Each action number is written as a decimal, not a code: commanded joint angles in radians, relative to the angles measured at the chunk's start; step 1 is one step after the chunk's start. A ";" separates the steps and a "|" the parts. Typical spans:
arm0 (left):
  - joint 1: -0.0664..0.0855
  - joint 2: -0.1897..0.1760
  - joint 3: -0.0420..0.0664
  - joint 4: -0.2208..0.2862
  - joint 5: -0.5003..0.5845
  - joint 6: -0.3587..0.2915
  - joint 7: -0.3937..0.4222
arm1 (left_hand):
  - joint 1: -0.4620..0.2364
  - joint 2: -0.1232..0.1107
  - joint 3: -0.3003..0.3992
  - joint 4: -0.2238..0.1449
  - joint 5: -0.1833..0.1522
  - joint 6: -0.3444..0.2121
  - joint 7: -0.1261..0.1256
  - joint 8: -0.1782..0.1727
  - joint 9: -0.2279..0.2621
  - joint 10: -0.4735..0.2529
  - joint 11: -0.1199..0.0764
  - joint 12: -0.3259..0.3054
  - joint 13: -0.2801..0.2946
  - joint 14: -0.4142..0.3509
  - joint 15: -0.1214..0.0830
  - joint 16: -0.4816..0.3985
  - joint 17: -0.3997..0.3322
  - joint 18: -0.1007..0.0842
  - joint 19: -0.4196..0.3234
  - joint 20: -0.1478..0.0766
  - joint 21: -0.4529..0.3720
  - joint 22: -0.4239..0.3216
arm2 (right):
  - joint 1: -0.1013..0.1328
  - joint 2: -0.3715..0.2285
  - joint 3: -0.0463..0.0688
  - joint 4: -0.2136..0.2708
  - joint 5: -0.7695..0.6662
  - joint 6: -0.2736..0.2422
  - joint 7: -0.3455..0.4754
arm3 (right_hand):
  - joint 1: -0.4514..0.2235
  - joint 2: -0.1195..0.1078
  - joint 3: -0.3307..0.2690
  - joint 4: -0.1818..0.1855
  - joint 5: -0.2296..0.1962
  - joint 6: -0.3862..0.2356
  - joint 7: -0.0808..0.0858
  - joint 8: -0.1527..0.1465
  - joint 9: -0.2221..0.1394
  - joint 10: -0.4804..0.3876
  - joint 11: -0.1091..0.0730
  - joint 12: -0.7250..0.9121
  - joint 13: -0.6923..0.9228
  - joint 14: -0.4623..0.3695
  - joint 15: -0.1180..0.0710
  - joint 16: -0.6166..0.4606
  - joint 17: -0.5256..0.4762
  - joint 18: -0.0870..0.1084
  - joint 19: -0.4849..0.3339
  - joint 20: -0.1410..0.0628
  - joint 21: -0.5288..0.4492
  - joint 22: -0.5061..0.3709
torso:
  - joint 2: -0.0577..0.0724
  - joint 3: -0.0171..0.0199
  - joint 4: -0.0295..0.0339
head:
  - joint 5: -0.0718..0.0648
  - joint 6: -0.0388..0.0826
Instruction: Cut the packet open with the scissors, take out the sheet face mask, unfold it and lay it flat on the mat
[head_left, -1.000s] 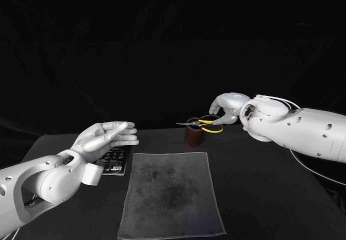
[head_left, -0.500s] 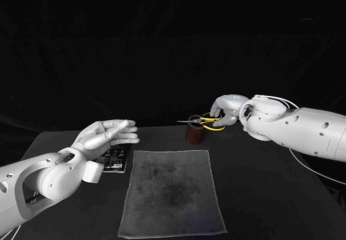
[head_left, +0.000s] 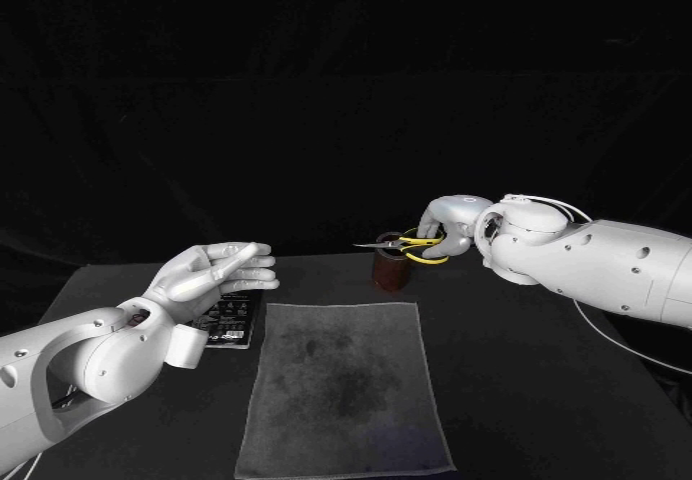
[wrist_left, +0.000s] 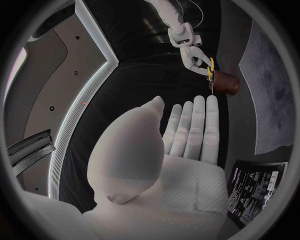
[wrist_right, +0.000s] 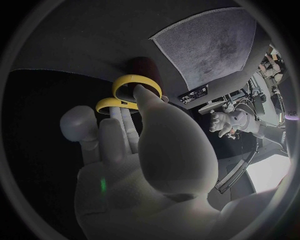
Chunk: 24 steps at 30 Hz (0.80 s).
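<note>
Right robot hand (head_left: 444, 228): my fingers through the yellow loops of the scissors (head_left: 408, 242), blades level over the brown cup (head_left: 389, 273)
Left robot hand (head_left: 216, 272): spread and bare, hovering over the packet (head_left: 231, 320)
Packet: flat on the table (head_left: 534, 400), just beside the mat (head_left: 343, 385)
Doing it well: seat the loops firmly before carrying blades to the packet's edge

The right hand (head_left: 444, 228) grips scissors (head_left: 411, 242) above cup (head_left: 389, 273).

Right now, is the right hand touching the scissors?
Touching. The right wrist view shows the right hand with its fingers inside the yellow handle loops of the scissors.
</note>
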 joint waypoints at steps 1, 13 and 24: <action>0.002 0.003 0.001 0.000 0.002 0.016 0.004 | -0.003 -0.007 -0.007 0.000 -0.004 -0.001 0.010 -0.004 -0.001 -0.003 0.007 -0.005 0.001 0.001 0.007 -0.005 0.001 0.010 0.000 0.001 0.001 -0.002 | -0.006 0.011 0.000 -0.015 0.003 0.022 0.003 | 0.010 0.002 0.008 0.002 0.001 0.005 0.001 0.002 0.001 0.006 0.001 0.003 -0.001 0.043 0.001 0.011 0.008 -0.012 0.008 0.003 0.007 0.006 | 0.003 -0.0006 0.0015 | 0.000 0.001; 0.002 0.006 0.001 -0.002 0.002 0.017 0.006 | -0.004 -0.007 -0.006 0.000 -0.004 -0.002 0.010 -0.004 -0.001 -0.003 0.008 -0.006 0.001 0.001 0.007 -0.006 0.001 0.010 0.000 0.001 0.001 -0.002 | -0.019 0.038 0.000 -0.052 -0.005 0.020 0.006 | 0.029 0.000 0.101 0.010 -0.043 0.016 -0.001 0.000 0.003 0.058 -0.003 0.006 -0.002 0.046 -0.003 0.046 0.039 -0.019 0.021 0.003 0.054 0.072 | 0.009 -0.0012 -0.0023 | 0.003 0.002; 0.002 0.005 0.001 -0.004 0.002 0.017 0.004 | -0.003 -0.005 -0.006 0.000 -0.004 -0.002 0.010 -0.005 -0.001 -0.003 0.008 -0.007 0.001 0.001 0.007 -0.007 0.002 0.010 -0.001 0.001 0.001 -0.002 | -0.022 0.028 0.000 -0.043 -0.001 -0.096 0.044 | 0.032 0.038 0.330 0.003 -0.125 0.099 -0.030 0.054 0.041 0.211 -0.038 -0.013 0.008 0.054 -0.030 0.086 0.081 -0.033 0.050 -0.019 0.121 0.172 | 0.011 -0.0010 -0.0007 | 0.002 0.004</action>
